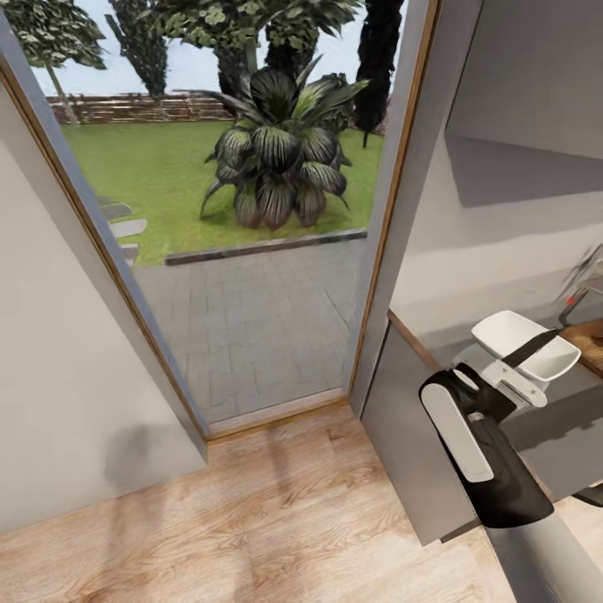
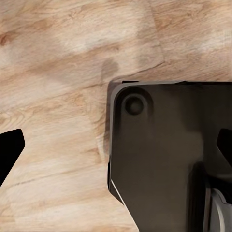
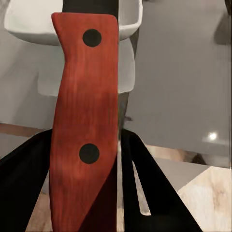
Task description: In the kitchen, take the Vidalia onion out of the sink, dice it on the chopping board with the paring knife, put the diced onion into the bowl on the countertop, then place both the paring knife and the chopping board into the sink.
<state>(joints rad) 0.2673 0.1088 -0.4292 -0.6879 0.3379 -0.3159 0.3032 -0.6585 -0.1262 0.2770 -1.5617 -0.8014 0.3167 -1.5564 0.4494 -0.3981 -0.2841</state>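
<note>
My right gripper [image 1: 508, 374] is shut on the paring knife [image 1: 533, 344]. Its dark blade reaches out over the white square bowl [image 1: 546, 362] on the grey countertop [image 1: 544, 423]. In the right wrist view the knife's red handle [image 3: 84, 121] with two dark rivets stands between my black fingers [image 3: 24, 174], with the bowl [image 3: 24, 21] beyond it. A corner of the brown chopping board [image 1: 591, 342] shows at the head view's right edge. My left gripper [image 2: 116, 145] hangs open over the wooden floor [image 2: 53, 96]. The Vidalia onion is out of view.
A chrome tap with a red knob [image 1: 574, 297] stands behind the board. Straight ahead a tall glass door [image 1: 243, 251] looks onto a paved garden with a large plant. A grey wall [image 1: 59, 352] closes the left. The robot's dark base [image 2: 159, 159] lies under the left gripper.
</note>
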